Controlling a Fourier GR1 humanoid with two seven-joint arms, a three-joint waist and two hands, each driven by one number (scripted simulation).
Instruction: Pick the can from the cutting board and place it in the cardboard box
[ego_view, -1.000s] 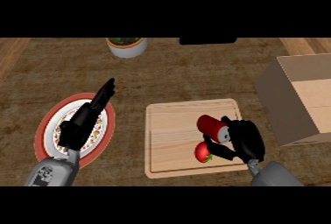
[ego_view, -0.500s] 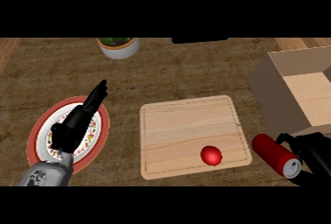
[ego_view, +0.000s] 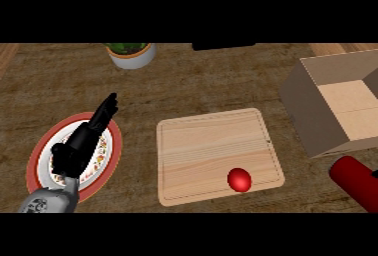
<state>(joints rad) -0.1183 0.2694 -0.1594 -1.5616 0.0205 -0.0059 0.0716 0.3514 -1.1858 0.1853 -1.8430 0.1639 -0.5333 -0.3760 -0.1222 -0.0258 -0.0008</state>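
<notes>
Left hand (ego_view: 74, 150): open, fingers straight and pointing to the far side. It is over the plate (ego_view: 38, 150). I cannot tell if it touches the plate.
Right hand: not seen in the view.
Can (ego_view: 358, 182): red and slanted, low at the right edge, which cuts part of it off. It is off the board (ego_view: 214, 145), just past the board's right side. It is on the near side of the box (ego_view: 325, 117), not in it. I cannot tell what holds it up.
Box: open on top, at the far right. Its light inner floor shows. The right edge cuts it off.
Plate: red rim, white middle with small spots. The arm hides a lot of it.
Pot (ego_view: 133, 54): white, at the far side, with a green plant in it.
Board: in the middle, with a red round thing (ego_view: 238, 179) near its near right corner.
Dark thing (ego_view: 224, 46): at the far edge. Too little shows to say what it is.
Room: a strip of brown counter (ego_view: 207, 90) shows between plate and board. A thin strip shows between board and box. A wide patch runs from the board up to the pot.
Count: one can, one box, one board, one plate, one pot, one red round thing, one hand in view.
</notes>
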